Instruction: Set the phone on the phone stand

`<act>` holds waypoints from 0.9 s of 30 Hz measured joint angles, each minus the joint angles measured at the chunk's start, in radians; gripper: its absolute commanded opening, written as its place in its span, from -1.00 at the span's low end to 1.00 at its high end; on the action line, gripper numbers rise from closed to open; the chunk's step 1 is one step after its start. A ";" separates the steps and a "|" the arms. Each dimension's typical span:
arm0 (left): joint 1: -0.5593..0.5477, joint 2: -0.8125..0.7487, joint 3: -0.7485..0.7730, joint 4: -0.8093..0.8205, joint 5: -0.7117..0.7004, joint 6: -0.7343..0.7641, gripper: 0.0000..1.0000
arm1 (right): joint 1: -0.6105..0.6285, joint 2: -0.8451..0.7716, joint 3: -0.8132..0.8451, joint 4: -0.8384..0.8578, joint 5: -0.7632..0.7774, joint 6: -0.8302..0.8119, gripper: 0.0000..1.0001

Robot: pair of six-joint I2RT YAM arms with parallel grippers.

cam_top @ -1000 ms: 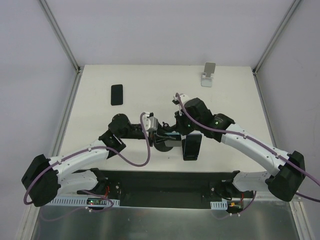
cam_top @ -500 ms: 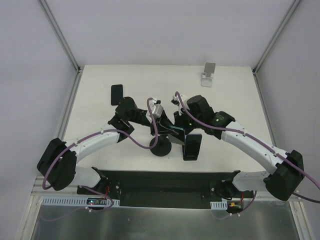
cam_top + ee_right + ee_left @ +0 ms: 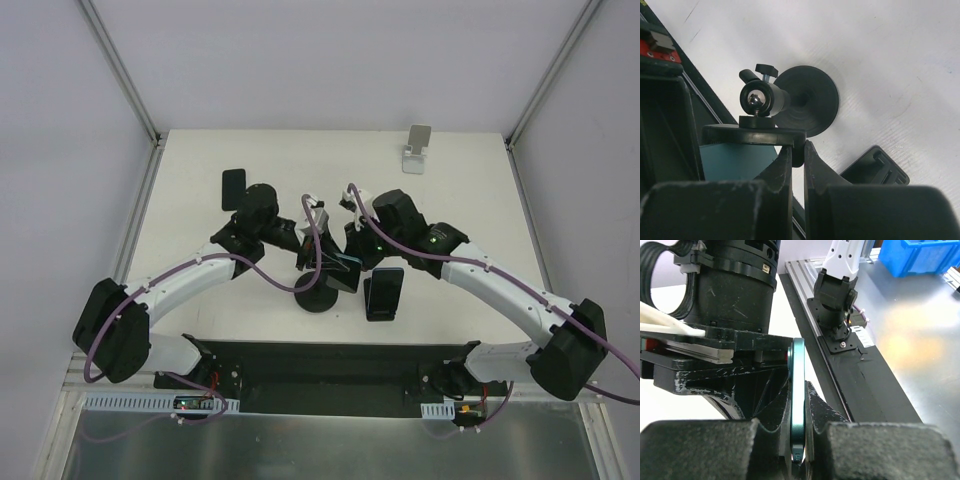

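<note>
left wrist view: your left gripper (image 3: 799, 440) pinches the teal phone (image 3: 798, 385) edge-on between its pads. in the right wrist view, the right gripper (image 3: 798, 165) has its fingers nearly together on the rim of the head plate (image 3: 754, 134) of the phone stand (image 3: 810, 95), with teal showing just below it. the top view puts this mid-frame. you look to be seating the phone; next, press it flat against the plate, then release while the right steadies the stand.

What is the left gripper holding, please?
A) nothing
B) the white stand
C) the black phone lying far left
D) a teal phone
D: the left wrist view shows the left gripper pinching the teal phone by its thin edge.
</note>
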 measured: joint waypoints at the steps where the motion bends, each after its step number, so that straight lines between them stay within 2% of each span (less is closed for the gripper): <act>1: 0.000 -0.002 0.002 -0.016 0.000 0.014 -1.00 | 0.000 0.002 0.000 0.003 0.000 -0.003 -0.99; 5: 0.000 -0.010 0.011 -0.089 -0.020 0.059 -1.00 | 0.001 0.009 0.000 0.006 0.001 -0.008 -0.99; 8: -0.004 -0.041 0.006 -0.130 -0.094 0.074 -1.00 | 0.003 0.011 0.000 0.013 0.029 0.003 -0.99; 12: -0.047 -0.172 -0.072 -0.139 -0.361 0.076 -1.00 | 0.023 0.005 -0.003 0.034 0.134 0.068 -0.99; 16: -0.174 -0.286 -0.143 -0.162 -0.777 0.079 -1.00 | 0.110 -0.053 -0.062 0.055 0.362 0.175 -0.99; 20: -0.282 -0.306 -0.178 -0.154 -1.103 0.051 -1.00 | 0.242 -0.073 -0.098 0.073 0.656 0.306 -0.99; 23: -0.330 -0.291 -0.183 -0.118 -1.256 0.028 -1.00 | 0.324 -0.072 -0.111 0.077 0.846 0.391 -0.99; 27: -0.359 -0.285 -0.227 -0.025 -1.310 0.004 -1.00 | 0.445 -0.048 -0.113 0.048 1.111 0.460 -0.99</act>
